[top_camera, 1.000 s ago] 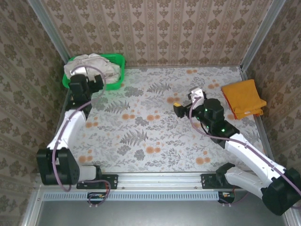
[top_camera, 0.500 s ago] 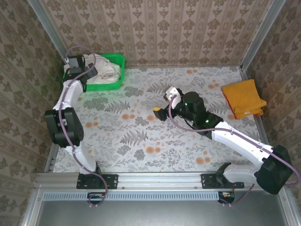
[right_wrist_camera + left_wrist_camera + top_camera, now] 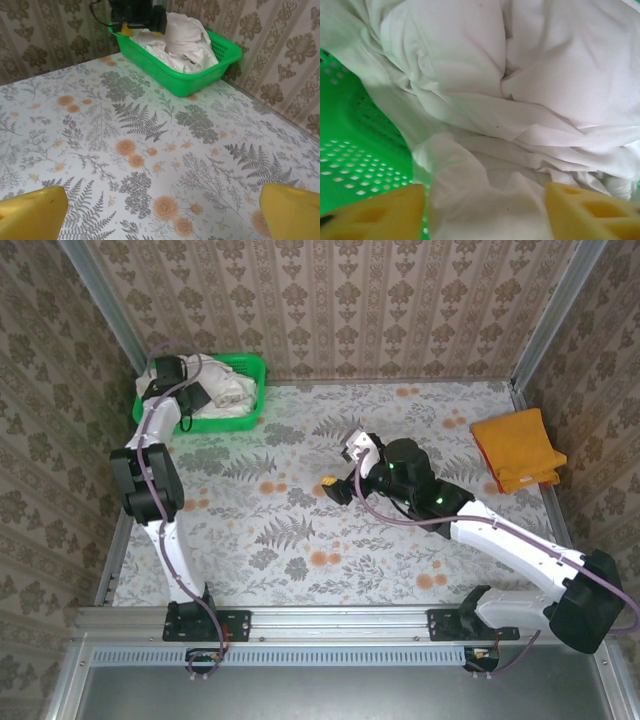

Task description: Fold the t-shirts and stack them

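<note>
Several crumpled off-white t-shirts [image 3: 222, 386] fill the green basket [image 3: 250, 368] at the far left corner. My left gripper [image 3: 186, 392] hangs over that pile, open. In the left wrist view its yellow fingers [image 3: 375, 212] straddle a raised fold of off-white cloth [image 3: 485, 200], with the jaws wide apart. The orange t-shirt [image 3: 515, 448] lies folded at the far right. My right gripper [image 3: 340, 468] hovers open above the bare middle of the table, nothing between its fingers [image 3: 32, 212]. From the right wrist view I see the shirt pile [image 3: 182, 42] and the left gripper [image 3: 137, 22] over it.
The table's flowered cloth [image 3: 300, 530] stretches between the basket and the orange shirt. Patterned walls close in the back and both sides. The basket's perforated wall [image 3: 350, 150] stands just left of the left fingers.
My left arm has stretched from in front of the basket to over the shirt pile. My right arm has swung left toward the table's middle.
</note>
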